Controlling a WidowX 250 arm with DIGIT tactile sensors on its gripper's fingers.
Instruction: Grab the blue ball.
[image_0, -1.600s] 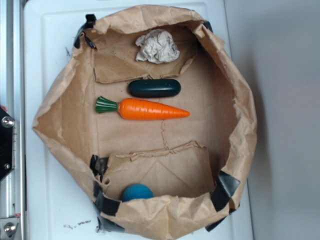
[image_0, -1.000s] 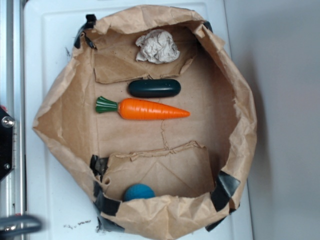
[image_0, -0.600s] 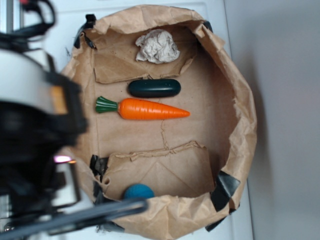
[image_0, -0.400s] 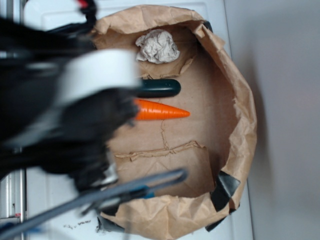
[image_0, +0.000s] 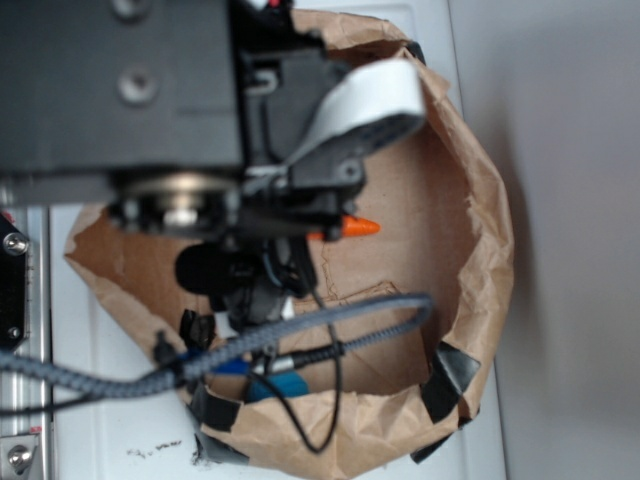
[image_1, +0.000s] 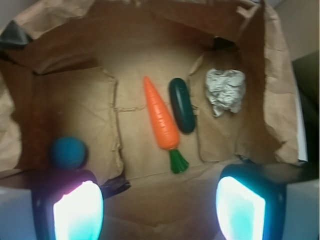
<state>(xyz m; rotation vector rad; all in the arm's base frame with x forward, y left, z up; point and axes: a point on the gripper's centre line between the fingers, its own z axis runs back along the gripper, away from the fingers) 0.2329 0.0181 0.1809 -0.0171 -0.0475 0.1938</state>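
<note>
The blue ball (image_1: 67, 152) is a small teal ball in the near left corner of the brown paper bag (image_1: 280, 100), just beyond my left finger. In the exterior view only a sliver of the ball (image_0: 285, 386) shows, behind cables by the bag's front wall. My gripper (image_1: 160, 210) is open and empty, hovering above the bag's near side with its fingers (image_1: 77, 210) wide apart. The orange toy carrot (image_1: 161, 120) lies mid-bag. My arm (image_0: 180, 100) covers much of the bag from above.
A dark green capsule (image_1: 181, 105) lies beside the carrot, and a crumpled white paper wad (image_1: 226, 90) sits further right. The bag's walls (image_0: 480, 230) stand up all round. A grey cable (image_0: 330, 325) hangs across the bag. Only the carrot's tip (image_0: 355, 227) shows in the exterior view.
My arm has swung in from the left over the bag. It now hides the paper wad, the capsule and most of the carrot in the exterior view. The objects have not moved.
</note>
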